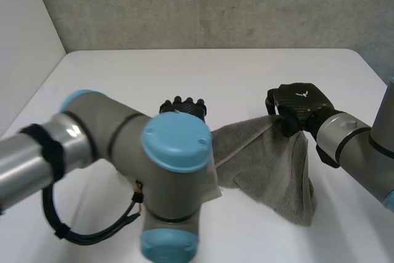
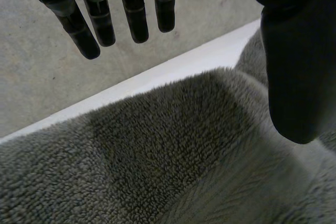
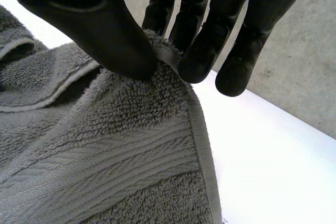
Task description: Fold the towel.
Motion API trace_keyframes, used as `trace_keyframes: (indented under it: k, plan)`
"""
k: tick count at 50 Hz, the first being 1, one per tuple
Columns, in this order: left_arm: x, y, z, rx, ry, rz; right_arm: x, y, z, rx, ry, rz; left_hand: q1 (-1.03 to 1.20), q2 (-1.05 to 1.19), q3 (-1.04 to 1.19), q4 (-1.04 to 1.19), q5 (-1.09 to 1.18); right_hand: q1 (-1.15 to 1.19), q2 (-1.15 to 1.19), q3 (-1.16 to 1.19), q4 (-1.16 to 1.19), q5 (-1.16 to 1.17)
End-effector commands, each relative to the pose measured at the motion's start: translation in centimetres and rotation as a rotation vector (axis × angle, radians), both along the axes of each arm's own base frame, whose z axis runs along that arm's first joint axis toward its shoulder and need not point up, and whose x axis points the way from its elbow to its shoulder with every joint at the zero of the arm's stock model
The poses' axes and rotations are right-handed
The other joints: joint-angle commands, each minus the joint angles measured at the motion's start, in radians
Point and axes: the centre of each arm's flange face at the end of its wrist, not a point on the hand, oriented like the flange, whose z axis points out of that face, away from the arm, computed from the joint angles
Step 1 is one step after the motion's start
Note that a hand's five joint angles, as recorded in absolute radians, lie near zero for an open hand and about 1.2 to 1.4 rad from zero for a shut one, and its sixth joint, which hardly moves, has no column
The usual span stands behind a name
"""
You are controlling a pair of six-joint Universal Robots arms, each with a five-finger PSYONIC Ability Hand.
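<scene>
A grey towel (image 1: 271,164) lies bunched on the white table (image 1: 184,72), with its right part lifted into a peak. My right hand (image 1: 300,106) holds that peak. In the right wrist view the thumb (image 3: 105,30) and fingers pinch a hemmed edge of the towel (image 3: 115,156) near a corner. My left hand (image 1: 182,108) is at the towel's left side, partly hidden behind my left arm. In the left wrist view its fingers (image 2: 94,19) are straight and spread above the towel (image 2: 173,156), with the thumb (image 2: 294,77) apart from them and nothing between.
My left arm's elbow (image 1: 175,170) stands large at the table's front and hides the towel's left end. A grey wall (image 1: 203,4) runs behind the table's far edge. Bare table (image 3: 273,161) lies to the right of the towel.
</scene>
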Motion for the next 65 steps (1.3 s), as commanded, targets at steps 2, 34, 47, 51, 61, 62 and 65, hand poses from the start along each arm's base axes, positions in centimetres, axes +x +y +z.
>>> trace_keyframes:
  k: [2, 34, 47, 51, 61, 62, 65]
  plan:
    - [-1.9, -0.4, -1.2, -0.026, -0.007, 0.0, -0.1, 0.2, -0.5, 0.014, 0.006, -0.001, -0.063, -0.066, -0.054, -0.078, -0.207, 0.064, 0.086, 0.063, 0.063, 0.061]
    - [-4.9, -0.4, -3.7, -0.087, -0.039, -0.018, -0.1, 0.0, -1.6, 0.029, 0.021, 0.001, -0.028, -0.031, -0.019, -0.043, -0.172, 0.064, 0.086, 0.063, 0.063, 0.061]
    - [-0.4, -2.5, -0.6, -0.116, -0.119, 0.177, -0.1, 0.0, -1.6, 0.028, 0.022, 0.003, -0.028, -0.031, -0.019, -0.043, -0.172, 0.064, 0.086, 0.063, 0.063, 0.061]
    - [0.7, -2.4, -0.7, -0.101, -0.141, 0.189, -0.1, 0.0, -1.6, 0.028, 0.022, 0.003, -0.028, -0.031, -0.019, -0.043, -0.172, 0.064, 0.086, 0.063, 0.063, 0.061]
    - [4.4, -2.1, 0.8, -0.071, -0.178, 0.234, 0.1, 0.2, -1.5, 0.027, 0.023, 0.008, -0.031, -0.034, -0.022, -0.046, -0.175, 0.064, 0.086, 0.063, 0.063, 0.061]
    - [4.4, -2.1, 0.8, -0.071, -0.178, 0.234, 0.0, 0.2, -1.5, 0.026, 0.023, 0.006, -0.031, -0.034, -0.022, -0.046, -0.175, 0.064, 0.086, 0.063, 0.063, 0.061]
    - [5.4, -1.5, 1.0, -0.06, -0.192, 0.238, 0.0, 0.3, -1.4, 0.026, 0.022, 0.008, -0.022, -0.025, -0.013, -0.037, -0.166, 0.064, 0.086, 0.063, 0.063, 0.061]
